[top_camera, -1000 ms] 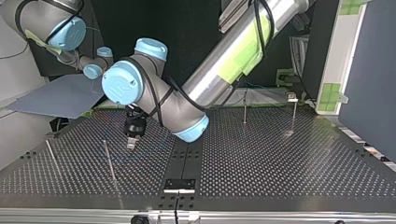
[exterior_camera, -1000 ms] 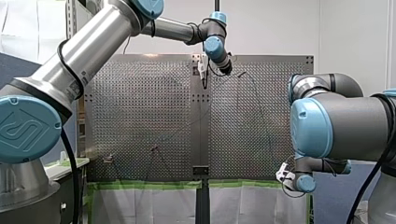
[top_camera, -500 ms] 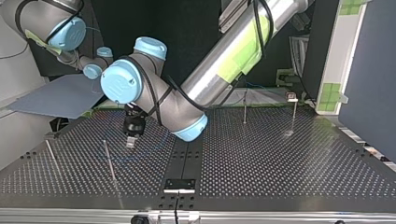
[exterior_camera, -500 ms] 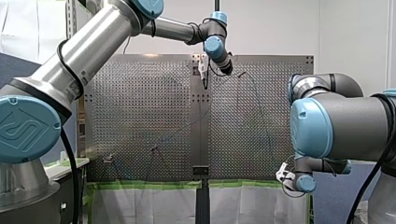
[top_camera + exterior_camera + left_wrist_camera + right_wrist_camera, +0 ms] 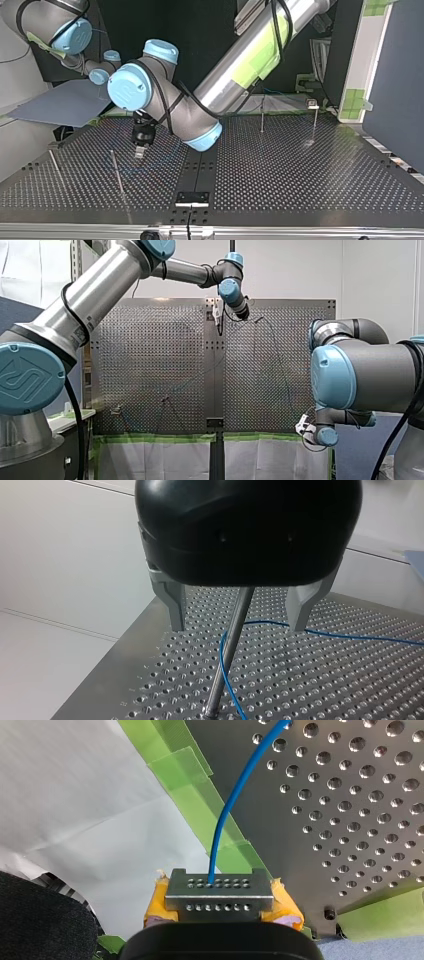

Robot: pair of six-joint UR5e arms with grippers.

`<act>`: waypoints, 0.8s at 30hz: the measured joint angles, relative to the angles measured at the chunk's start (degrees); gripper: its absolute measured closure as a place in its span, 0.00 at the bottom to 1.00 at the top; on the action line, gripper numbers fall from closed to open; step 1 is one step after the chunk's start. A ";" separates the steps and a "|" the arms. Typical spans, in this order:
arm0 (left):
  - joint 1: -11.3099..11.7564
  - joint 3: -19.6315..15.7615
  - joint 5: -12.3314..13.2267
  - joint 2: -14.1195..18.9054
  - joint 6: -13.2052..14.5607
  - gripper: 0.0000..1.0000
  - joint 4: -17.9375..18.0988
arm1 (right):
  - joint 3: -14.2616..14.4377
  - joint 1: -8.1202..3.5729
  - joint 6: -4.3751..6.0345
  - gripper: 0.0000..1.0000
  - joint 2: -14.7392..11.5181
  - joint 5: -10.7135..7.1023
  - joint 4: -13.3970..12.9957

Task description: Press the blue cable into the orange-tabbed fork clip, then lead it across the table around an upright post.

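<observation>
My left gripper (image 5: 239, 616) is open, its metal fingers (image 5: 175, 605) apart and empty above the perforated table (image 5: 350, 690). Ahead of it, seen between the fingers, stands a thin upright post (image 5: 227, 655), and the blue cable (image 5: 320, 633) bends around the post well above its base. In the top view this gripper (image 5: 141, 151) hovers beside the post (image 5: 117, 172). My right gripper (image 5: 218, 892) has yellow pads and grips a metal block with the blue cable (image 5: 225, 815) running from it at the table's edge. A small clip on a stand (image 5: 312, 104) is at the top view's far right; its tab colour is too small to tell.
A second thin post (image 5: 262, 116) stands near the clip and another (image 5: 55, 167) at the top view's left. Green tape (image 5: 200, 775) and white sheeting line the table's edge by my right gripper. A black strip (image 5: 200, 165) runs down the table's middle.
My left gripper has risen very slightly from the table. The right arm and the cable have not visibly moved.
</observation>
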 joint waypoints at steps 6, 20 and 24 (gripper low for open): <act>-0.02 0.00 0.00 -0.02 -0.05 0.02 -0.01 | 0.01 0.00 -0.08 1.00 0.00 0.00 0.01; -0.56 -3.33 -1.39 3.44 -1.15 0.02 1.11 | 0.01 -0.11 -0.12 1.00 0.00 0.00 0.14; 0.05 -5.73 -0.74 5.85 -2.59 0.02 3.43 | 0.00 -0.16 -0.31 1.00 0.00 0.00 0.29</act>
